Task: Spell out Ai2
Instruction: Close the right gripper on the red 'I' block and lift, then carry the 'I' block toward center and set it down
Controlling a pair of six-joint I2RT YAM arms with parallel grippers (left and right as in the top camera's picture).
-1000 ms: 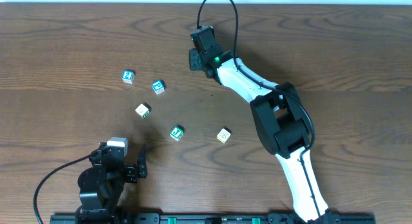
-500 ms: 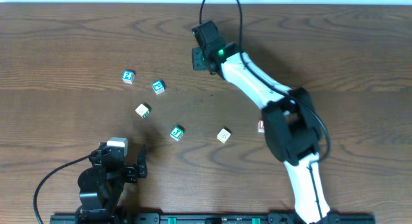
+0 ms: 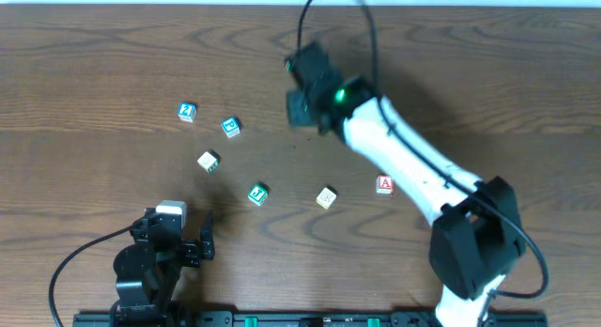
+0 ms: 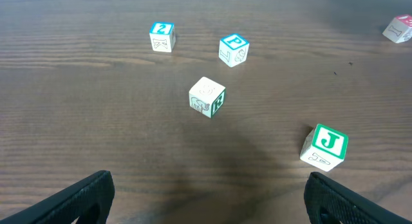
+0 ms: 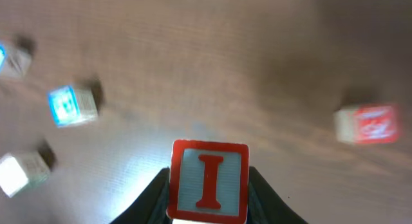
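Dark wooden table [image 3: 488, 64] with side-to-side grain, lettered cubes strewn across its middle. As landmark, the green J block [image 3: 258, 193]. Just right of it, a cream block [image 3: 326, 197], face unreadable. Farther right again, well apart from the J block, the red A block [image 3: 384, 184], lying alone on the table. Up and left of the J block, a white block [image 3: 208, 162] with green marks. Beyond that, the blue P block [image 3: 231, 127] and, farthest to the upper left, the blue 2 block [image 3: 187, 111].

Up and right of the J block, well apart from it, the right gripper [image 5: 209, 192], its fingers [image 5: 153, 199] pinching the red I block [image 5: 209, 180] from both sides. Letter upright toward the wrist camera, table blurred behind it.

Below and left of the J block, near the table's front edge, the left gripper [image 4: 209, 185], fingers [image 4: 87, 197] spread wide, nothing between them, touching no block.
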